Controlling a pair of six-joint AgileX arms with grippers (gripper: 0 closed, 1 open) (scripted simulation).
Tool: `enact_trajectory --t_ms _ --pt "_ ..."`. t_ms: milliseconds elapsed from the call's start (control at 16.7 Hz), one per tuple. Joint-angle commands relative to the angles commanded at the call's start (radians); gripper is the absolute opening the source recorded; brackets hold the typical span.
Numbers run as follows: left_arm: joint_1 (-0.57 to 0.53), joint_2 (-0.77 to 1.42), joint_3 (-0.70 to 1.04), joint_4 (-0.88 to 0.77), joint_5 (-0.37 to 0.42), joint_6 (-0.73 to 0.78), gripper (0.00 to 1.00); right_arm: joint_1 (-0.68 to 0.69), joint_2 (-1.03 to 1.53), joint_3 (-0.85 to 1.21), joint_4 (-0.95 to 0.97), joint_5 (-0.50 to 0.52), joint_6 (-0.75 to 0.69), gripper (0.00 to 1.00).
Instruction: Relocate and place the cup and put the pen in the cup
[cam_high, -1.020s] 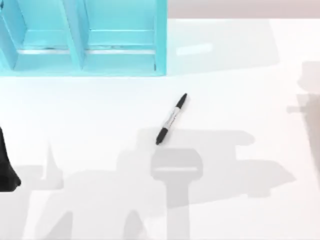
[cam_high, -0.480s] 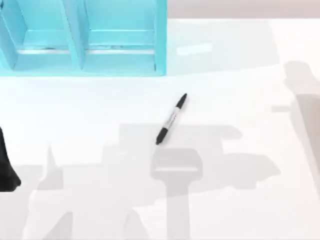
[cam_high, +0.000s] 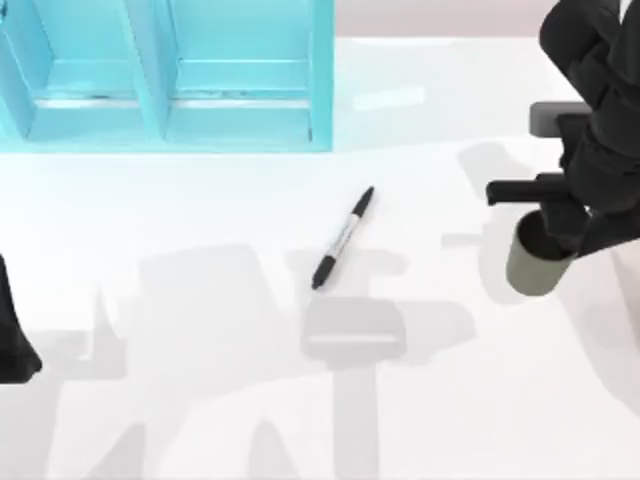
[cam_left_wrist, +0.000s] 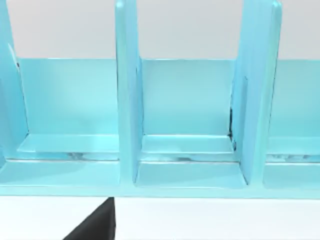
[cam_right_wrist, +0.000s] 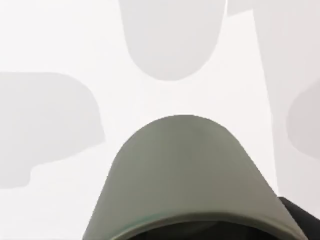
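My right gripper (cam_high: 560, 232) is over the right side of the table (cam_high: 200, 220), clamped on the cup (cam_high: 535, 262). The cup looks lifted, with its shadow beside it. The pen (cam_high: 343, 238) lies flat near the middle of the table, slanted, well apart from the cup. The blue shelf (cam_high: 165, 75) stands at the far left.

To do this step well, I think I should bring the cup down slowly and keep it straight up, so it does not tip. I want it near the pen but not on it. I should let go only when the bottom sits flat on the table.

My left arm (cam_high: 15, 335) is parked at the left edge. I cannot tell if its fingers are apart or together.

My right arm covers the far rim of the cup from above, so I cannot see the fingers on it. In the right wrist view the cup (cam_right_wrist: 185, 175) is cut off at the edge, and I cannot see its bottom.
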Motion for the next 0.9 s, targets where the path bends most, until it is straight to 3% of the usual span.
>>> enact_trajectory --t_ms 900 --pt "0.0 0.0 0.0 0.0 0.0 0.0 1.0 0.03 0.056 -0.12 0.177 0.001 0.031 0.0"
